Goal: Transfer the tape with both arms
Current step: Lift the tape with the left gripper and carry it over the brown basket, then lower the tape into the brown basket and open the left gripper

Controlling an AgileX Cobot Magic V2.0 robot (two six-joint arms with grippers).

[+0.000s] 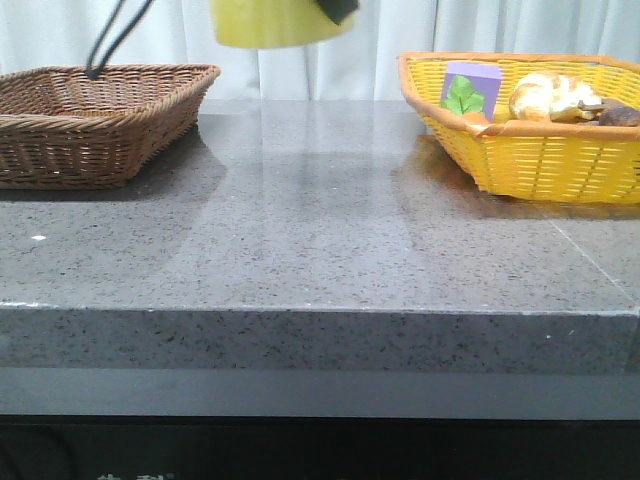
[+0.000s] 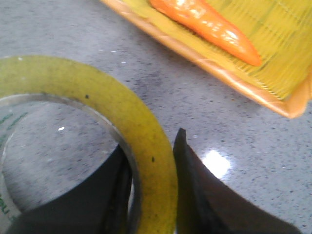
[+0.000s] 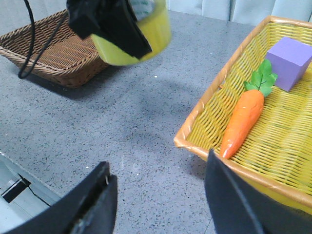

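The tape (image 1: 275,22), a wide yellow roll, hangs high above the table's middle, cut off by the top edge of the front view. My left gripper (image 2: 151,146) is shut on its wall, one finger inside the white core and one outside. In the right wrist view the tape (image 3: 151,36) shows up and to the left, with the left gripper's black fingers (image 3: 127,36) over it. My right gripper (image 3: 158,161) is open and holds nothing. It hovers over the grey table beside the yellow basket's rim, well apart from the tape, and is out of the front view.
A brown wicker basket (image 1: 100,120) sits at the back left. A yellow basket (image 1: 540,150) at the back right holds a toy carrot (image 3: 243,117), a purple block (image 3: 288,57) and bread-like items (image 1: 550,95). A black cable (image 1: 110,40) hangs over the brown basket.
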